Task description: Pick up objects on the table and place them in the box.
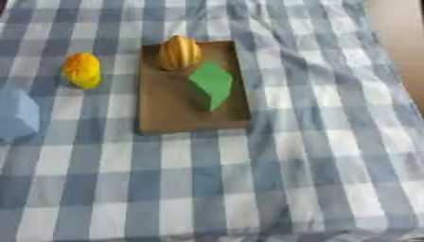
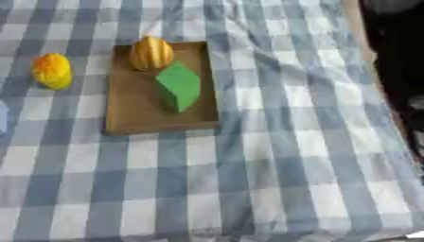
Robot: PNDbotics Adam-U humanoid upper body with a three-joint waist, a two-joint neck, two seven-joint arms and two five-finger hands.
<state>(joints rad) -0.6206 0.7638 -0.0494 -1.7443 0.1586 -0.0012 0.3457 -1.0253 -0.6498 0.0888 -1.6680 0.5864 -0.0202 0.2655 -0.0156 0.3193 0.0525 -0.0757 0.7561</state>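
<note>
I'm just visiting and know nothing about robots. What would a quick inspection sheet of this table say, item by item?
Surface: table under a blue and white checked cloth, somewhat wrinkled.
Box: shallow brown box lying open near the middle.
In the box: a green block and a golden ribbed croissant at the far end.
Still outside: a yellow bumpy thing on the cloth to the left of the box; a pale blue block at the left edge.
Clutter: nothing seen.
Hands: nothing seen in either view.
Cables: nothing seen.
Surroundings: bare table edge at the right; a dark area beyond it, too unclear to name.
</note>
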